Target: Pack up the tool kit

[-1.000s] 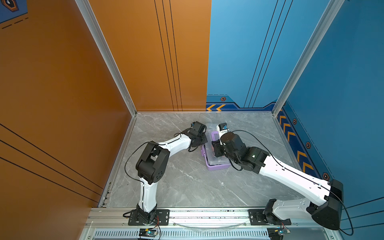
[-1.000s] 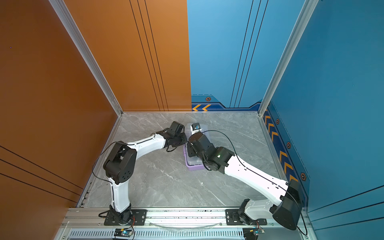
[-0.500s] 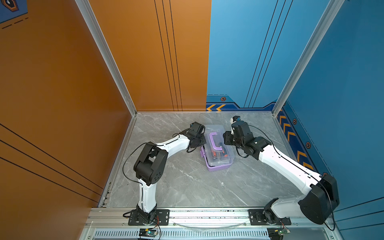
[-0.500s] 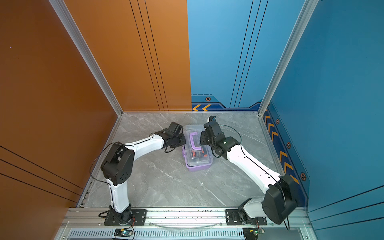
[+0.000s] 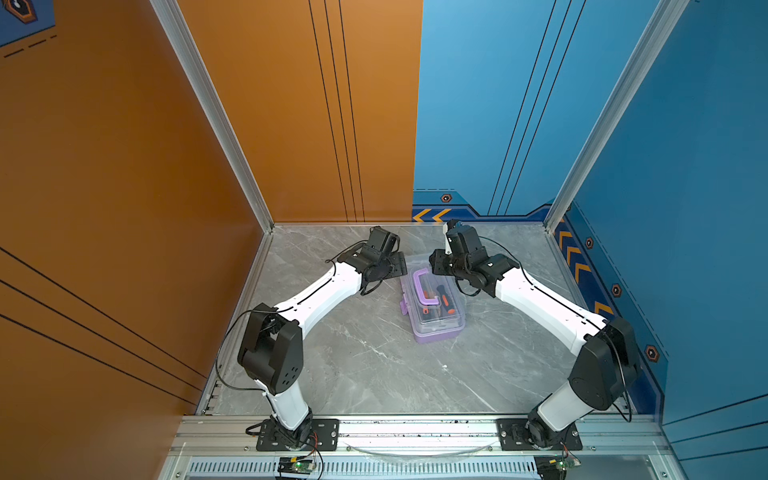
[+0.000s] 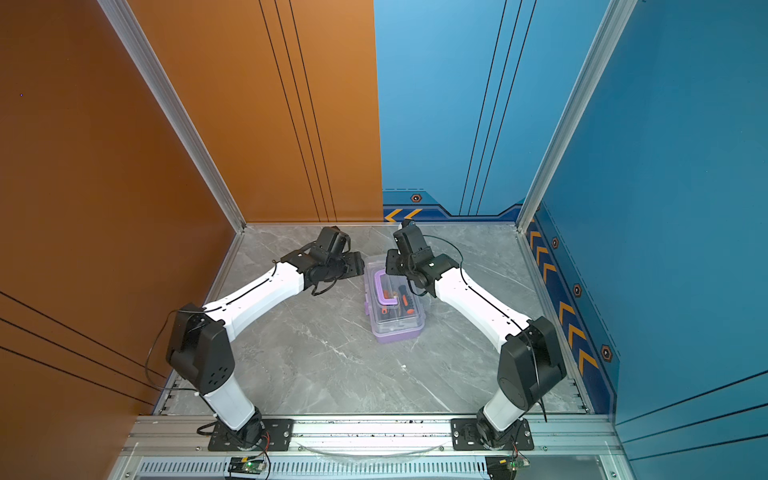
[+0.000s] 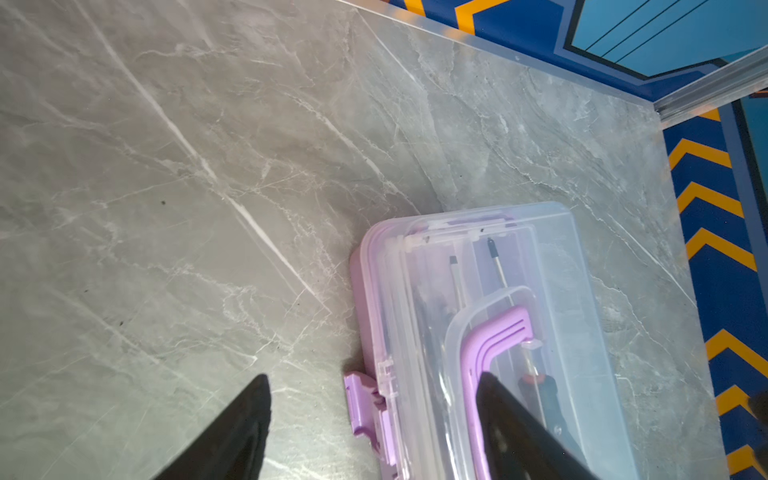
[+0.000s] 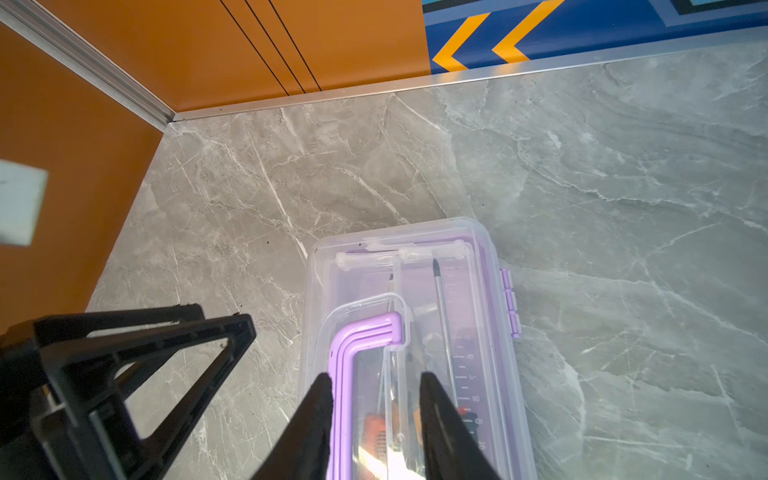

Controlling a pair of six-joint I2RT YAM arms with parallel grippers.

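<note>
The tool kit [image 5: 436, 309] [image 6: 392, 309] is a lilac case lying in mid-table with its clear lid down and its purple handle [image 8: 365, 330] [image 7: 498, 332] flat on the lid. Screwdrivers with orange and black handles [image 5: 445, 296] show through the lid. My left gripper [image 5: 395, 265] [image 7: 374, 384] is open at the case's left edge, its fingers well above the lilac latch [image 7: 361, 401]. My right gripper [image 5: 435, 264] [image 8: 376, 378] hovers over the lid's far end, jaws apart, nothing gripped, the handle's long bar just inside one finger.
The grey marble table [image 5: 374, 365] is walled by orange panels at left and back and blue panels at right. The case's hinges [image 8: 510, 299] face the right arm. The left gripper's black fingers [image 8: 232, 328] stand above the case's left edge.
The right arm has moved toward the case's far end, uncovering most of the lid. The left gripper, shut a second ago at the case's left edge, has opened wide.
</note>
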